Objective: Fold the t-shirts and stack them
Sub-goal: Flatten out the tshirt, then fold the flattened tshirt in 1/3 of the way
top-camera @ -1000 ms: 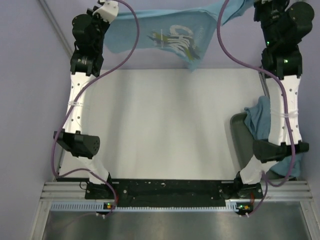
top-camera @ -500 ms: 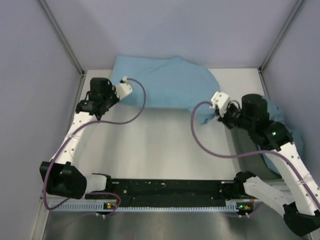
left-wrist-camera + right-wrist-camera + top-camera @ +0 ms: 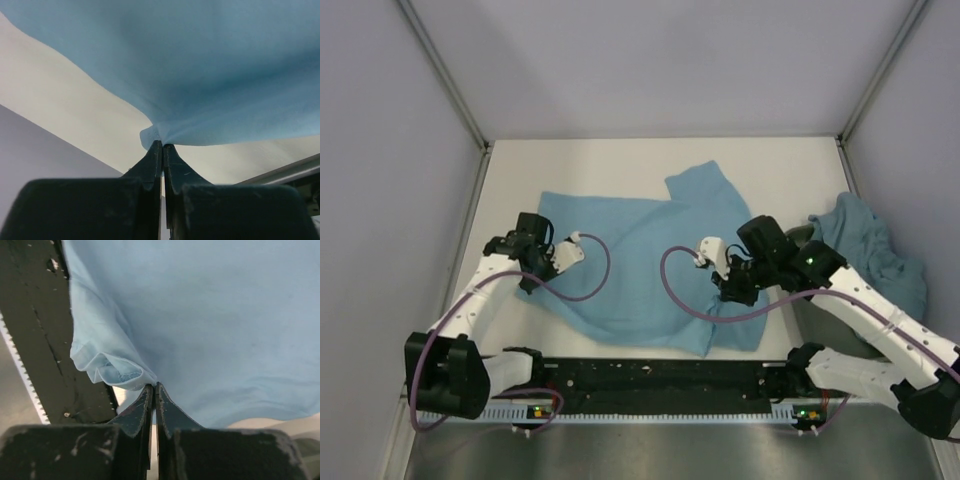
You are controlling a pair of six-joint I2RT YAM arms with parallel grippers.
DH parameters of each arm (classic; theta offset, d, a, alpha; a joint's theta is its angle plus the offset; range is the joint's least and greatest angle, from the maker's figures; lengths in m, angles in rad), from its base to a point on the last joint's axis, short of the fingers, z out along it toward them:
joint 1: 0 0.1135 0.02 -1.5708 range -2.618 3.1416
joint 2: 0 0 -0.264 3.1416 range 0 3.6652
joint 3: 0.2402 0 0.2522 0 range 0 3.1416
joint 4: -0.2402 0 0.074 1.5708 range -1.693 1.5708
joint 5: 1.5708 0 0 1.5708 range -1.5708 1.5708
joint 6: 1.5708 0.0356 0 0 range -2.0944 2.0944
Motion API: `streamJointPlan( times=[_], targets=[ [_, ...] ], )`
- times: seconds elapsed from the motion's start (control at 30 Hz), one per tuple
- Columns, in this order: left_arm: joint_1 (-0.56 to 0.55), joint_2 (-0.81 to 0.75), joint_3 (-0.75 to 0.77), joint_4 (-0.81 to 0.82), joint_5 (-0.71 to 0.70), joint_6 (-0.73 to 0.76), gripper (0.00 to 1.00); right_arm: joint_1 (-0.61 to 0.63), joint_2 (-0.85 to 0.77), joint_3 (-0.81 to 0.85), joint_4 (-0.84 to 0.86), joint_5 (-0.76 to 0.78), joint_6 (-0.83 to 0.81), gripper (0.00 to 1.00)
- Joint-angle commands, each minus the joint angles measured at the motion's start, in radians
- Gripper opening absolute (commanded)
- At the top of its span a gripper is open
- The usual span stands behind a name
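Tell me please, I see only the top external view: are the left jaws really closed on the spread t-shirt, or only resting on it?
Observer: Closed. The left wrist view shows the left jaws shut on a small pinch of the t-shirt edge, and the cloth fans out from them.
Operator: And the right jaws?
Observer: Shut too, on a bunched hem corner; its stitching shows in the right wrist view.
Operator: Is any print near the jaws?
Observer: No. Both wrist views show only plain blue cloth.
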Motion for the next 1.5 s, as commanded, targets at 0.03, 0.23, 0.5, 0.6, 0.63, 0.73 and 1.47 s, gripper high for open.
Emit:
streamJointPlan(
  times=[0.03,0.23,0.5,0.6,0.63,0.73,1.47],
  targets=[
    [0.011,0.007,0.027,0.099,-0.006,-0.054,0.00,-0.052,0.090,-0.015,0.094,0.155,-0.023,0.00],
    [0.031,0.100,0.064,0.199,-0.019,-0.110,0.00,-0.209,0.148,-0.075,0.338,0.192,-0.021,0.00],
    [0.065,0.225,0.068,0.243,-0.042,-0.191,0.00,-0.300,0.254,-0.107,0.523,0.230,-0.053,0.00],
    [0.077,0.241,0.067,0.247,-0.046,-0.211,0.00,-0.333,0.277,-0.095,0.521,0.230,-0.055,0.00],
    [0.080,0.243,0.067,0.248,-0.043,-0.216,0.00,-0.337,0.285,-0.095,0.524,0.230,-0.062,0.00],
    [0.085,0.254,0.065,0.248,-0.040,-0.228,0.00,-0.340,0.314,-0.089,0.526,0.233,-0.072,0.00],
    [0.111,0.227,0.225,0.230,0.231,-0.150,0.45,-0.386,0.563,0.055,0.538,0.307,0.063,0.00]
  ],
)
